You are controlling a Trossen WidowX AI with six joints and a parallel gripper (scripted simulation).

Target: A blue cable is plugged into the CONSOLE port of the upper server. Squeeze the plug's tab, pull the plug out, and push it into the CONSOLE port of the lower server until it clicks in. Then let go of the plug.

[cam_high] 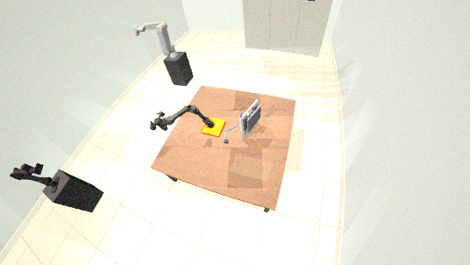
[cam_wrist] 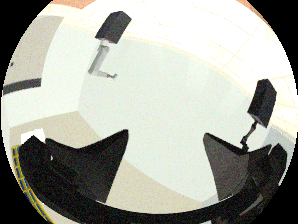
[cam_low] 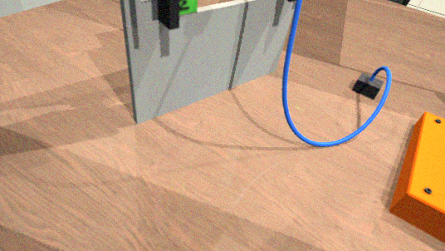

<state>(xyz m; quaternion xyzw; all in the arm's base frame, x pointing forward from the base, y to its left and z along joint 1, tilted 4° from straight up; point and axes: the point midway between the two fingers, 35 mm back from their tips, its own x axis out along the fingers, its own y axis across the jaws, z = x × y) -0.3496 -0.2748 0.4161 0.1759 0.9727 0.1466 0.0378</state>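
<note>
While fingers point(cam_high: 154, 122) gape apart, empty | cable point(cam_high: 232, 128) point(cam_low: 286, 89) loops before grey panel point(cam_high: 244, 128) point(cam_low: 195, 58) | orange block point(cam_high: 220, 127) point(cam_low: 429, 162) nearby

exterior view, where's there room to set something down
Wood below the blue cable's loop, between the grey panel and picture bottom, left of the orange block, looks roomy. Crowded: right of the panel, where the cable arcs to a dark block.

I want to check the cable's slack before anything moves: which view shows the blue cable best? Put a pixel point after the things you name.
The exterior view: the blue cable point(cam_high: 233, 128) point(cam_low: 285, 83) hangs large there, its loop rising into a small dark block point(cam_high: 225, 141) point(cam_low: 367, 86). The top view shows it only as a thin, tiny line; the wrist view does not show it.
</note>
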